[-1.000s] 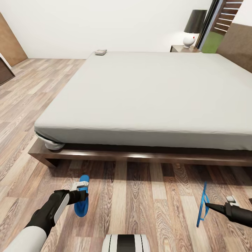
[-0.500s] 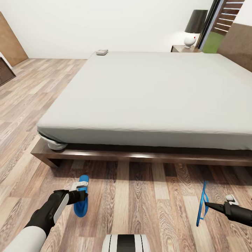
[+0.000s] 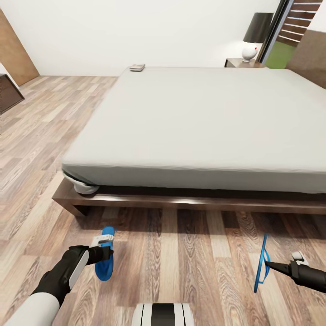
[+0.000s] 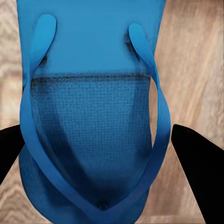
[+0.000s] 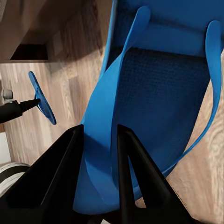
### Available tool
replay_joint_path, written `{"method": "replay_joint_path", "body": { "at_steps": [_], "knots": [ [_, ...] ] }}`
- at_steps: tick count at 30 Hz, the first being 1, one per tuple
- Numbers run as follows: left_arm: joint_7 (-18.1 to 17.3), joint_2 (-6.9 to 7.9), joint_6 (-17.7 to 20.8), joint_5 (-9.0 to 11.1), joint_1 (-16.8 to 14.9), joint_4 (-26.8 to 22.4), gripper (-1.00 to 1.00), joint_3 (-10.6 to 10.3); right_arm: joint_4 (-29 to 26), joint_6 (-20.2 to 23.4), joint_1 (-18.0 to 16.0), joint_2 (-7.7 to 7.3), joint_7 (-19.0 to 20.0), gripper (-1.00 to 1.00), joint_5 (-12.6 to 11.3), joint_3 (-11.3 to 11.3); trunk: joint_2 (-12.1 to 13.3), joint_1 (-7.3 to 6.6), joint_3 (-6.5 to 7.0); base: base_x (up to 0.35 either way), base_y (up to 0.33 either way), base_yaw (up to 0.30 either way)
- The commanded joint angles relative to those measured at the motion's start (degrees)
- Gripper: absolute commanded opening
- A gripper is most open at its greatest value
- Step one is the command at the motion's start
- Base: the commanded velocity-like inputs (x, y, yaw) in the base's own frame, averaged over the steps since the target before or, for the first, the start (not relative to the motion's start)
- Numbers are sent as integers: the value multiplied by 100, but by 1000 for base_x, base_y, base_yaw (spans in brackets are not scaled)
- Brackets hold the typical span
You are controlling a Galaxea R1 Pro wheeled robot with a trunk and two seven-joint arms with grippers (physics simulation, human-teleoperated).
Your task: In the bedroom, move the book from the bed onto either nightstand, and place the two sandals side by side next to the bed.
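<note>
Blue flip-flops hang low in the frame, the left sandal point(image 3: 105, 256) pinched in the left gripper point(image 3: 103, 253) and the right sandal point(image 3: 261, 265) edge-on, clamped in the right gripper point(image 3: 268, 265), so both should likely be lowered flat together beside the grey-covered wooden bed point(image 3: 203, 131).

Bed point(image 3: 199, 117) with grey cover fills mid-view; book point(image 3: 137, 67) at its far corner. Lamp point(image 3: 255, 36) on nightstand point(image 3: 240, 63) beyond. Left gripper point(image 3: 105, 253) grips a blue sandal point(image 3: 104, 262) over the floor point(image 3: 190, 267); right gripper point(image 3: 270, 265) grips second sandal point(image 3: 261, 262) edge-on.
</note>
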Motion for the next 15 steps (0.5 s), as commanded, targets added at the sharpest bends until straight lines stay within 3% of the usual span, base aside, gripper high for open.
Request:
{"method": "replay_joint_path", "body": {
  "at_steps": [1, 4, 15],
  "knots": [
    [5, 4, 26, 36, 0, -5, -100, -8, 2, 43, -7, -8, 1, -100, -50, 31, -2, -1, -4, 0, 280, 0],
    [5, 4, 26, 36, 0, -5, -100, -8, 2, 43, -7, -8, 1, -100, -50, 31, -2, -1, -4, 0, 208, 0],
    [5, 13, 17, 27, 0, -5, -100, -8, 2, 43, -7, -8, 1, -100, -50, 31, -2, -1, -4, 45, 38, 0]
  ]
}}
